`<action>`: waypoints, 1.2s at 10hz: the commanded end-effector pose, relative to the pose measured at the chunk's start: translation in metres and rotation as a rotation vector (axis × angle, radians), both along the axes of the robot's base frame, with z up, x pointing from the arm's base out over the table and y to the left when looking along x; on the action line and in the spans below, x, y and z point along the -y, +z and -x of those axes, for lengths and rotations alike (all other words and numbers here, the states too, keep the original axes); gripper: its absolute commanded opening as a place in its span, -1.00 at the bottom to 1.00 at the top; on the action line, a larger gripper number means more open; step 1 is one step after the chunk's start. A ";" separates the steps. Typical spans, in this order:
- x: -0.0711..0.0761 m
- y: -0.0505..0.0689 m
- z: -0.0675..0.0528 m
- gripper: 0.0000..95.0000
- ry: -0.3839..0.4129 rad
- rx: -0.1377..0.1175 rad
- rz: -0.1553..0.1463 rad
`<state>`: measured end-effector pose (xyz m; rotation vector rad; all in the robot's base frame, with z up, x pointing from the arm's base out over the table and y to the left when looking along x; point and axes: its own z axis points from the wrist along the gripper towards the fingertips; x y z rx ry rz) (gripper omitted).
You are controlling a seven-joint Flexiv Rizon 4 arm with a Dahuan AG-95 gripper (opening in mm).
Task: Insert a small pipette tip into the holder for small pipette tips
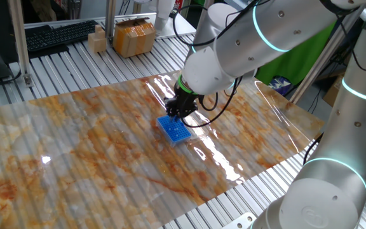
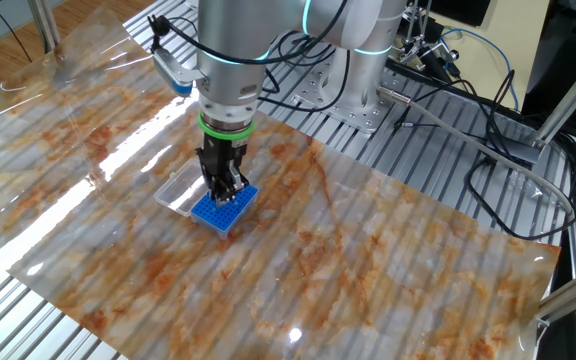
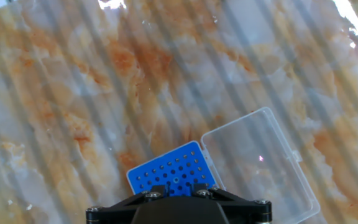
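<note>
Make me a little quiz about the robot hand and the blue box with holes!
1. True or false: the hand is right over the blue rack.
2. What lies open beside the rack: A a clear lid, B a red cup, C a book?
3. What colour is the ring above the hand?

Key: 1 true. 2 A. 3 green.

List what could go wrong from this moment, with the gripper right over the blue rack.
1. The gripper hangs low over the blue pipette tip rack; I cannot make out a tip between its fingers, so alignment with the tiny holes cannot be checked.
2. The rack sits loose on a glossy marbled sheet; off-center pressure might slide or tilt it.
3. The open clear lid lies beside the rack and could be clipped.
</note>
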<state>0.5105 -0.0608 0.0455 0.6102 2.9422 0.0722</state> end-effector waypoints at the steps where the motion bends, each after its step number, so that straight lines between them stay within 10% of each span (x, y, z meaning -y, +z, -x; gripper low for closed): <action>1: 0.000 -0.001 0.001 -0.60 0.025 -0.058 -0.006; 12: 0.000 -0.001 0.001 -0.60 0.025 -0.058 -0.006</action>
